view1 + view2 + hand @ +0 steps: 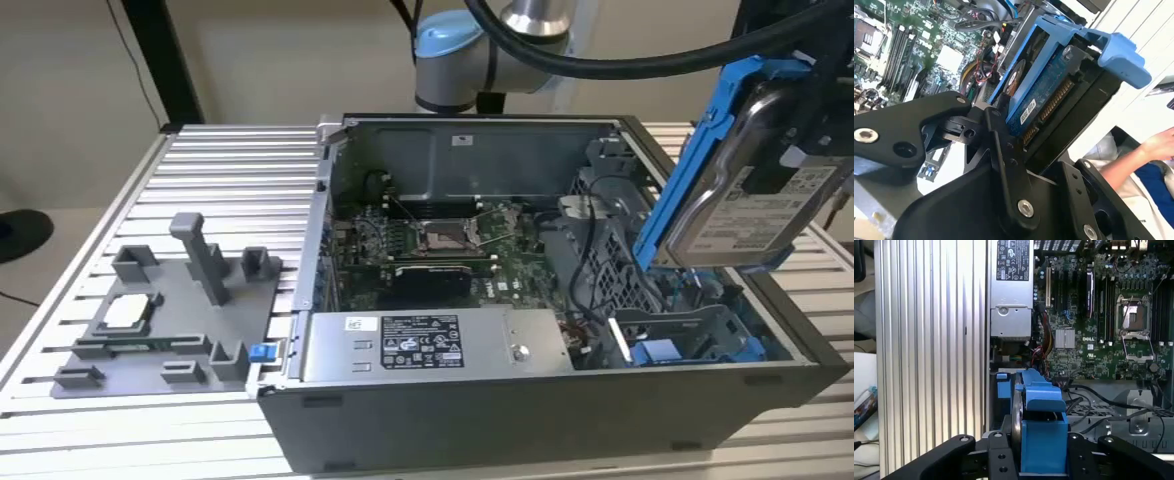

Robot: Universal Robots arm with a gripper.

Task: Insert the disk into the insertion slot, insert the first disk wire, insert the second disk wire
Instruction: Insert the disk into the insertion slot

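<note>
My gripper point(810, 120) is shut on the disk point(741, 190), a silver drive with a white label in a bright blue frame. In the exterior view it holds the disk tilted on edge in the air, above the case's right side. In both wrist views the black fingers point(1081, 457) clamp the blue frame point(1041, 440) from both sides, and the disk point(1051, 95) shows its connector edge. The insertion slot point(687, 335), a grey bay with blue tabs, sits below the disk in the case's near right corner. Black cables point(1104, 402) lie by the bay; I cannot tell which are the disk wires.
The open computer case point(534, 400) stands on a slatted aluminium table point(227, 180). Inside are the grey power-supply box point(420, 345) and the motherboard point(427, 240). A grey fixture plate point(160, 320) lies on the exterior view's left. A person's hand point(1159, 145) is beside the table.
</note>
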